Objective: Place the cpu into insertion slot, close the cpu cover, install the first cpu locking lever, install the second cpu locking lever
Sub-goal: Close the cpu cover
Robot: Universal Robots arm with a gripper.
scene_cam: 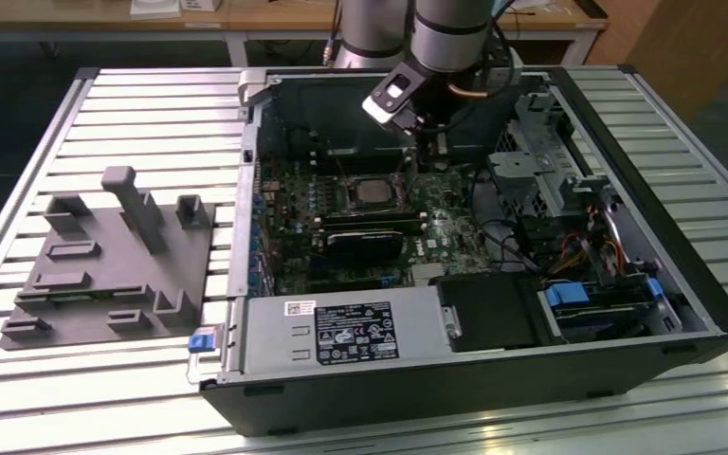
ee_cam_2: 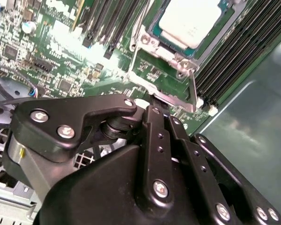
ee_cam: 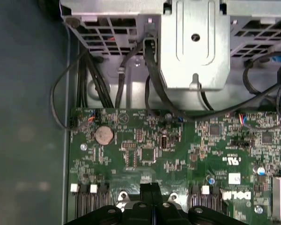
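The cpu (ee_cam_2: 189, 19), a pale silvery square chip, sits in the socket on the green motherboard (ee_cam: 145, 154); the exterior view shows the cpu (scene_cam: 367, 192) in the middle of the open computer case. The silvery cpu cover (ee_cam_2: 177, 60) lies as a frame around the chip. A thin metal lever rod (ee_cam_2: 193, 88) runs along one side of the socket. My gripper (ee_cam: 151, 187) is shut, its black fingers pressed together with nothing visible between them. In the second wrist view the gripper (ee_cam_2: 155, 104) hangs just above the socket's edge. In the exterior view the gripper (scene_cam: 430, 152) is at the socket's right.
The black computer case (scene_cam: 491, 379) lies open on a slatted metal table (scene_cam: 149, 95). A grey moulded fixture (scene_cam: 111, 256) rests at the exterior view's left. Inside are a drive cage (ee_cam: 194, 42), black cables (ee_cam: 89, 79), memory slots (ee_cam_2: 234, 56) and a labelled power supply (scene_cam: 338, 332).
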